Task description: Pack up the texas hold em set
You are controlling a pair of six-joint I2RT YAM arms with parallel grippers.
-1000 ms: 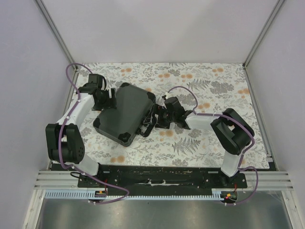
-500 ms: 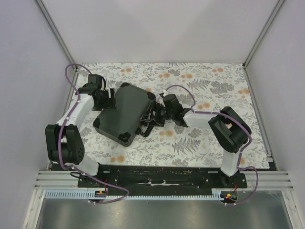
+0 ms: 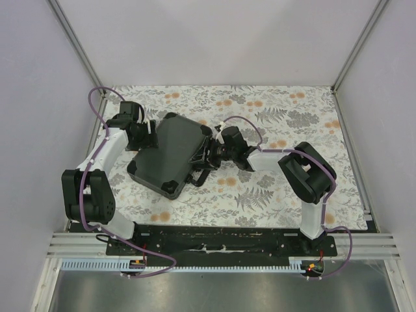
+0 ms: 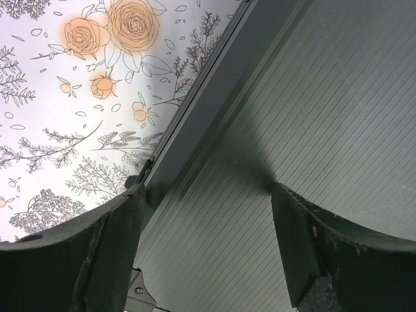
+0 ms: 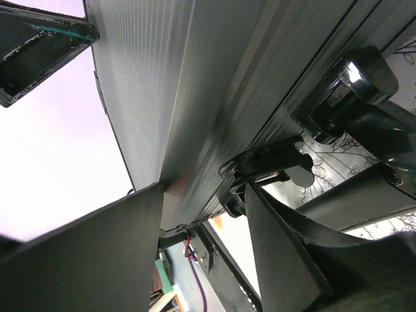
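The black hard briefcase (image 3: 170,153) lies shut and skewed on the flowered table; chips, cards and dice are out of view. Its ribbed lid fills most of the left wrist view (image 4: 292,117). My left gripper (image 3: 144,138) is open at the case's left edge, with its fingers (image 4: 97,260) straddling it. My right gripper (image 3: 207,156) is open at the case's right side by the handle (image 3: 198,174). In the right wrist view its fingers (image 5: 286,260) straddle the case's rim next to a latch (image 5: 273,162) and the handle (image 5: 354,91).
The flowered tablecloth (image 3: 273,188) covers the table, with grey walls on three sides. The black mounting rail (image 3: 221,244) with both arm bases runs along the near edge. Purple cables loop off both arms.
My right gripper has moved left, closer in against the case's right side by the handle. The left arm and the case have not visibly moved.
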